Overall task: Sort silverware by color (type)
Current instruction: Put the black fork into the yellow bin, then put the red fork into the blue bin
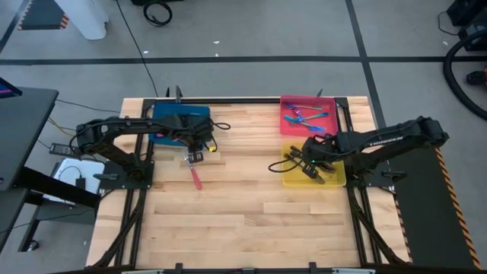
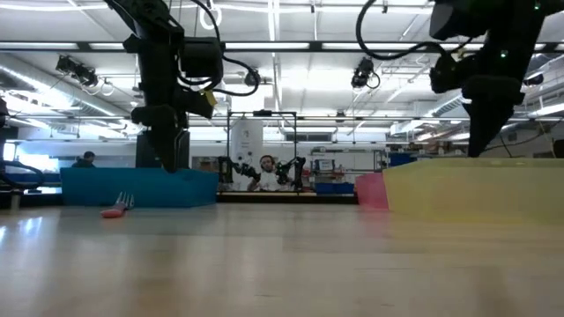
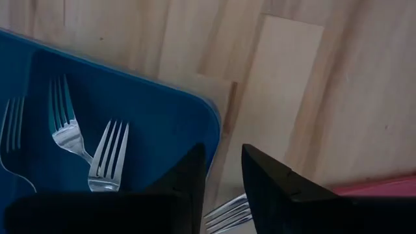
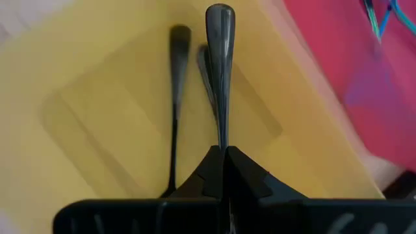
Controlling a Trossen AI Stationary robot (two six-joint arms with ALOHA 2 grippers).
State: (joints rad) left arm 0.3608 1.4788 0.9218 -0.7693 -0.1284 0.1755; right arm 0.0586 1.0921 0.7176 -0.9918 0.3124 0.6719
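Right gripper (image 4: 223,156) over yellow tray (image 4: 97,78), fingers pinching dark grey fork (image 4: 220,58). Left gripper (image 3: 224,175) part spread, empty, above red-handled fork (image 1: 195,175) on table (image 1: 243,221) beside blue tray (image 3: 156,110).

Overhead and table-level views share the table (image 1: 243,228); wrist cameras look close.

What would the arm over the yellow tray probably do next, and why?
Probably open its fingers and let go. The right hand is shut on a dark grey fork, held over the yellow tray, where other dark grey forks already lie. That looks like the matching tray, so release seems the natural step.
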